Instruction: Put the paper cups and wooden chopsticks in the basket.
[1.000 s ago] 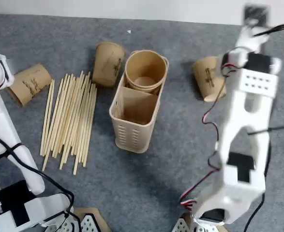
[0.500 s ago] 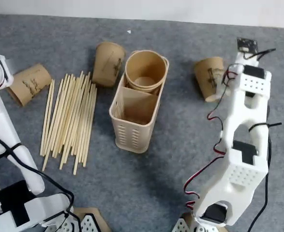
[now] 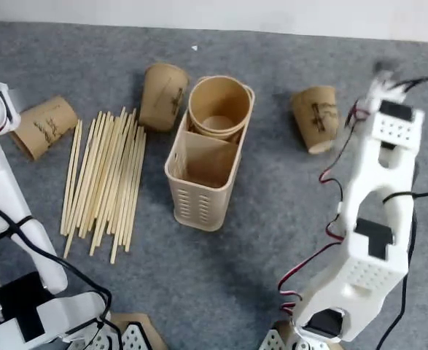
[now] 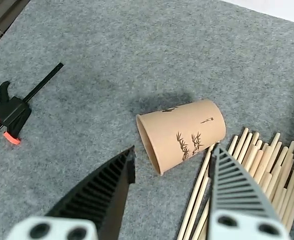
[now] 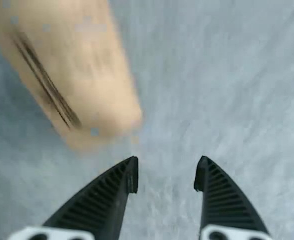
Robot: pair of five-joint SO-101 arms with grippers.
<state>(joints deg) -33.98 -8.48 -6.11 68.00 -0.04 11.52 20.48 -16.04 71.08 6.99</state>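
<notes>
Swinging rightward, the right arm (image 3: 378, 182) has uncovered the tan paper cup (image 3: 316, 118) lying on its side right of the beige slotted plastic basket (image 3: 199, 208). The right claw (image 5: 167, 172) hangs released just beside that cup. A second cup (image 3: 219, 109) stands inside the basket, and a third cup (image 3: 161, 95) sits just beside its left. Pale wooden chopsticks (image 3: 104, 182) lie left of the basket. Beyond them, the left claw (image 4: 173, 150) gapes above a fourth cup (image 4: 179, 135).

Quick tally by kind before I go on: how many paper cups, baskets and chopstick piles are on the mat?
Tan paper cups: 4 (one in the basket, three outside it)
Beige slotted plastic basket: 1
Pile of pale wooden chopsticks: 1 (sticks too tightly packed to count singly)
Total: 6
</notes>
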